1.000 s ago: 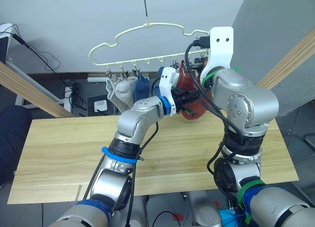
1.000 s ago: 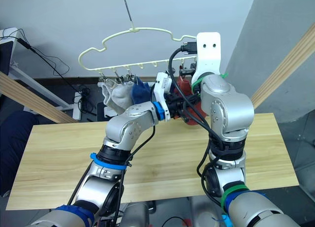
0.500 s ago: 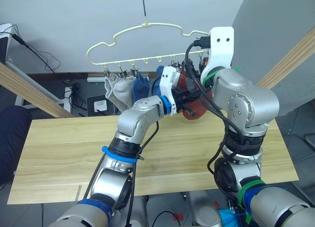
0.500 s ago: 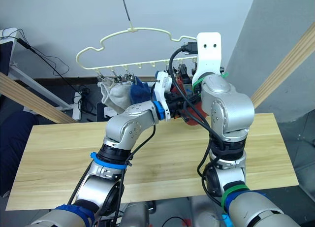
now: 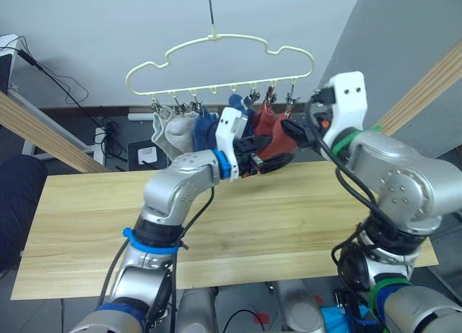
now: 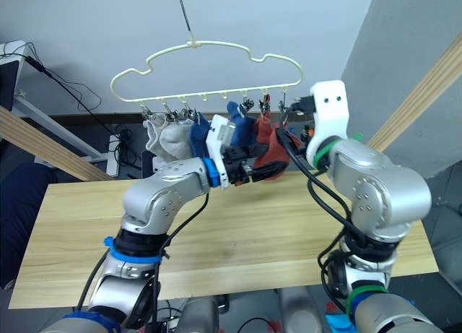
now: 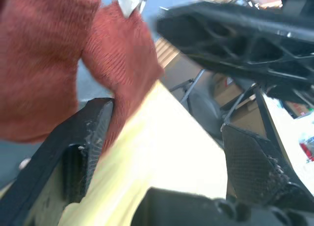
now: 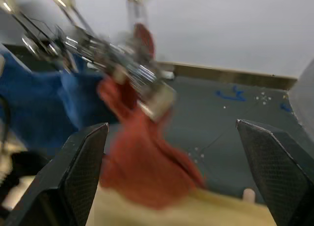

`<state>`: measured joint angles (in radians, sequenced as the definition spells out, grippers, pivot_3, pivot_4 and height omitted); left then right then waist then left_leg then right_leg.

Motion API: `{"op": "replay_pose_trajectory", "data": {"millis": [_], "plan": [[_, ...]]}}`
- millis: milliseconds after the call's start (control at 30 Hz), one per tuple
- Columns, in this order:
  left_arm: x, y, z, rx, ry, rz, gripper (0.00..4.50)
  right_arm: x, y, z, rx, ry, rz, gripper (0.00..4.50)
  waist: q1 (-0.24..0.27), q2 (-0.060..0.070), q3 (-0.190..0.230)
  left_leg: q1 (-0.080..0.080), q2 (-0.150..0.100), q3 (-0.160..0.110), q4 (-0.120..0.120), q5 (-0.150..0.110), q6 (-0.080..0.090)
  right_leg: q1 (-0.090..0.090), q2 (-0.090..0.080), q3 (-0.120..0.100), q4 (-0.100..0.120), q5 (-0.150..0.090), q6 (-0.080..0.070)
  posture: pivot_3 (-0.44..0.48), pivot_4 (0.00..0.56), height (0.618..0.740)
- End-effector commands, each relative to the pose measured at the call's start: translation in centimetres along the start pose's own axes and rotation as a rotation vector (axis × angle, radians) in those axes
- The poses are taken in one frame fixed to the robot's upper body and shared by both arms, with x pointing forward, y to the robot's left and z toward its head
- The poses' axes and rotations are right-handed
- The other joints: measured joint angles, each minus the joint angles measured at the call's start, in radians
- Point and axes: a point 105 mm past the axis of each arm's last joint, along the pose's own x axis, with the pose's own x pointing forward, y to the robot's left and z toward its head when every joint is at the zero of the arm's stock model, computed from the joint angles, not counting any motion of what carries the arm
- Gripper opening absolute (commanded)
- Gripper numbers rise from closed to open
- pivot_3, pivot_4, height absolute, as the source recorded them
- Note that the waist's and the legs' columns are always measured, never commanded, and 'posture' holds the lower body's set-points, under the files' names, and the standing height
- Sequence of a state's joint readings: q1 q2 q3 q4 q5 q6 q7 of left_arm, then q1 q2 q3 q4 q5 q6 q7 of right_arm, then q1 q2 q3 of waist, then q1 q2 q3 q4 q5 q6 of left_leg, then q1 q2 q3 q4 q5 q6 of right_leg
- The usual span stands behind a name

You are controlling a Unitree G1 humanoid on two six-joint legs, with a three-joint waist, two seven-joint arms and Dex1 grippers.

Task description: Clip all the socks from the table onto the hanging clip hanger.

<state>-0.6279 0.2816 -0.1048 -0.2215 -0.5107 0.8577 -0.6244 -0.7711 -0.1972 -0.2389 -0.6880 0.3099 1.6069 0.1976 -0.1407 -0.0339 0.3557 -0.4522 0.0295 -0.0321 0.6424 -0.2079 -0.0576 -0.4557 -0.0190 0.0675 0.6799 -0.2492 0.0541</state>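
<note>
- All six socks point(image 5: 216, 127) are held by clips along the clip hanger point(image 5: 216, 62) rail, so none lies on the table point(image 5: 86, 225).
- The left gripper point(image 5: 266, 151) and right gripper point(image 8: 171, 182) are spread, pinching nothing, beside the rust-red pair.

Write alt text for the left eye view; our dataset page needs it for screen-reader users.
Grey, blue and rust-red socks hang clipped in a row on a pale-yellow clip hanger above a light wooden table. The open left gripper and the open right gripper sit by the red socks.
</note>
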Motion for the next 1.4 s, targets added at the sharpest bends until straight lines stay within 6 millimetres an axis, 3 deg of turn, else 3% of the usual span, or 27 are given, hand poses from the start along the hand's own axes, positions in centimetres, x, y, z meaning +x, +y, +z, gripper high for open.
{"op": "replay_pose_trajectory", "data": {"millis": [33, 233, 433, 500, 667, 833, 900, 1033, 1400], "plan": [[-1.7, -1.1, 0.5, 0.043, -0.024, -0.018, 3.93, -1.7, 0.4, -0.3, -0.03, -0.032, 0.06, 4.36, -0.002, 0.0, 0.0, 0.0, 0.0, 0.0, 0.0, 0.0, 0.0, 0.0, 0.0, 0.0, 0.0, 0.0, 0.0, -0.26, 0.346, 0.74], [-5.5, -0.1, -1.1, 0.064, 0.003, 0.107, 3.93, -3.5, 0.6, -3.5, -0.054, -0.035, 0.106, 4.36, -0.005, 0.0, -0.001, 0.001, 0.001, 0.0, -0.001, 0.0, 0.0, 0.0, 0.001, 0.001, 0.0, 0.0, 0.001, -0.253, 0.31, 0.74], [-8.4, 0.9, -1.5, 0.121, -0.058, 0.239, 3.93, -5.4, 1.3, -6.0, -0.218, -0.079, 0.127, 4.36, -0.001, -0.002, -0.005, 0.001, 0.0, 0.002, 0.001, 0.0, 0.0, 0.001, 0.0, 0.002, -0.001, -0.003, 0.006, -0.241, 0.291, 0.74], [-9.4, 1.1, -2.2, 0.107, -0.05, 0.284, 3.93, -5.6, 0.9, -7.4, -0.157, -0.045, 0.111, 4.36, -0.001, -0.003, -0.006, 0.001, 0.0, 0.002, 0.001, 0.0, 0.0, 0.001, 0.0, 0.002, -0.001, -0.003, 0.006, -0.237, 0.281, 0.74], [-14.9, 2.0, -4.7, 0.107, -0.063, 0.567, 3.93, -6.4, -0.1, -11.4, -0.11, 0.013, 0.07, 4.36, -0.002, -0.004, -0.039, 0.003, 0.001, 0.003, 0.0, 0.0, -0.001, 0.001, 0.0, 0.003, 0.0, 0.0, 0.002, -0.193, 0.238, 0.74], [-18.6, 2.2, -7.7, 0.104, -0.049, 0.752, 3.93, -6.9, -0.4, -13.7, -0.093, 0.021, 0.067, 4.36, 0.004, -0.008, -0.061, 0.007, 0.0, 0.004, 0.001, 0.0, -0.001, 0.005, 0.0, 0.003, -0.001, -0.002, 0.006, -0.161, 0.218, 0.74], [-19.6, 1.9, -9.1, 0.092, -0.029, 0.796, 3.93, -7.3, -0.2, -14.4, -0.096, 0.028, 0.076, 4.36, 0.004, -0.01, -0.067, 0.018, 0.001, 0.004, 0.001, 0.0, 0.0, 0.016, 0.0, 0.003, -0.005, -0.005, 0.0, -0.159, 0.218, 0.74], [-20.9, 1.0, -11.4, 0.056, 0.03, 0.874, 3.93, -8.2, -0.2, -15.8, -0.078, 0.063, 0.082, 4.36, 0.003, -0.015, -0.084, 0.02, 0.002, 0.005, 0.0, 0.0, 0.0, 0.018, -0.001, 0.004, -0.007, -0.004, -0.003, -0.15, 0.213, 0.74], [-24.4, -0.6, -13.3, 0.078, 0.046, 1.036, 3.93, -9.9, -1.1, -17.8, -0.044, 0.094, 0.062, 4.36, 0.008, -0.017, -0.105, 0.02, 0.003, 0.007, -0.001, 0.0, 0.0, 0.017, -0.001, 0.004, -0.007, -0.004, -0.004, -0.128, 0.205, 0.74]]}}
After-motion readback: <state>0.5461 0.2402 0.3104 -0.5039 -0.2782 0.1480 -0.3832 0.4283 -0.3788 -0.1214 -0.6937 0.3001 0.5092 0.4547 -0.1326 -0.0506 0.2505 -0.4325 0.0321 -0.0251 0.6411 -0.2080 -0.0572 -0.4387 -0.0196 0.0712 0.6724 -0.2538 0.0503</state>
